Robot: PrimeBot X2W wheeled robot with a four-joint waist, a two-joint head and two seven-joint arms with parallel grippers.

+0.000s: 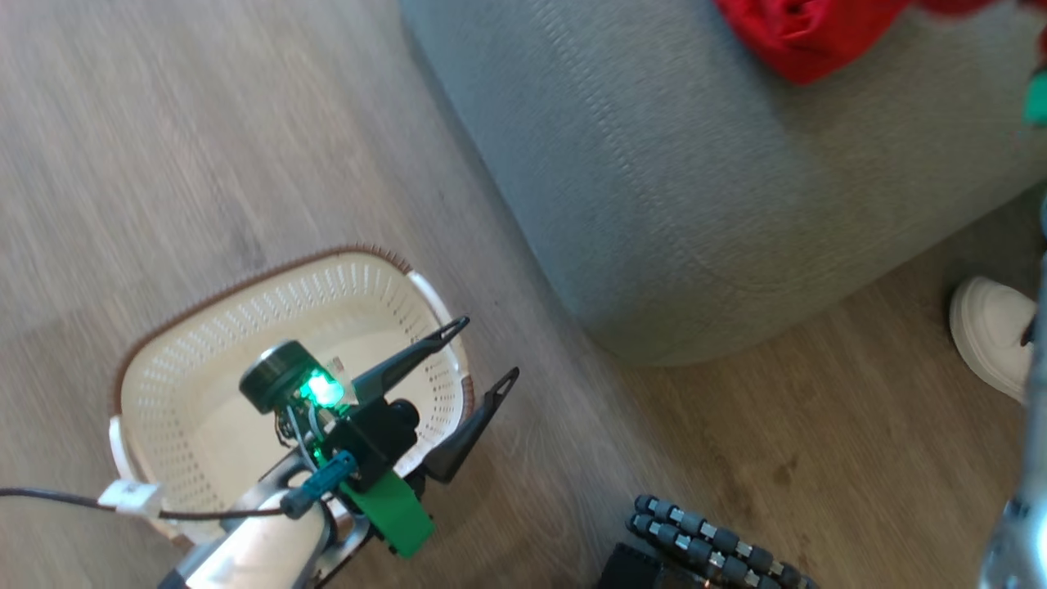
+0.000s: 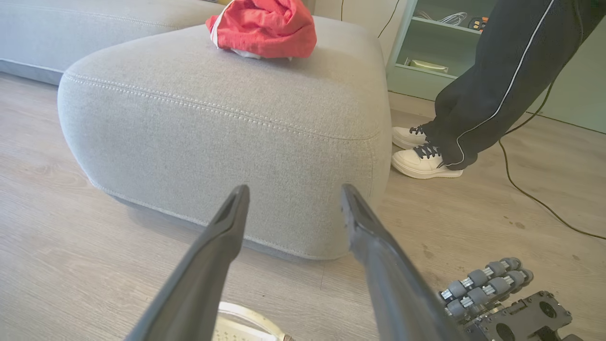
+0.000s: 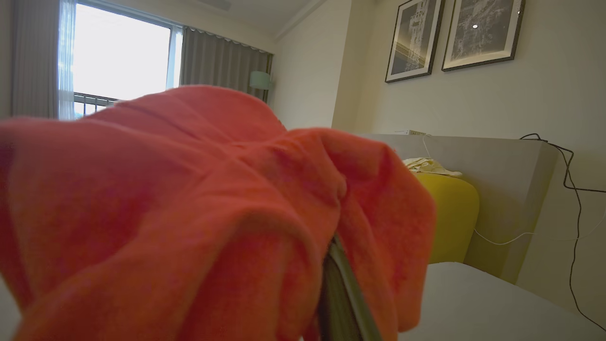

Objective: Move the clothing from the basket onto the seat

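Pale wood-look floor point(image 1: 164, 123) carries the oval cream perforated plastic basket point(image 1: 204, 360); the left pincer point(image 1: 488, 347) hangs spread above it. The right pincer point(image 3: 342, 293), pressed together, pinches a soft red fabric garment point(image 3: 189, 199) over the grey-green upholstered sofa point(image 2: 227, 142), where a second red garment point(image 2: 265, 28) lies.

**Living room of a home.** Evidence: a grey upholstered sofa point(image 2: 227, 137) on a wood-plank floor point(image 1: 164, 123); a curtained window point(image 3: 118, 52) with a balcony rail; two framed prints point(image 3: 414, 40) on a pale wall; a shaded lamp point(image 3: 259, 79); a green shelf unit point(image 2: 426, 57); a laundry basket point(image 1: 237, 327) on the floor near the sofa's rounded corner.
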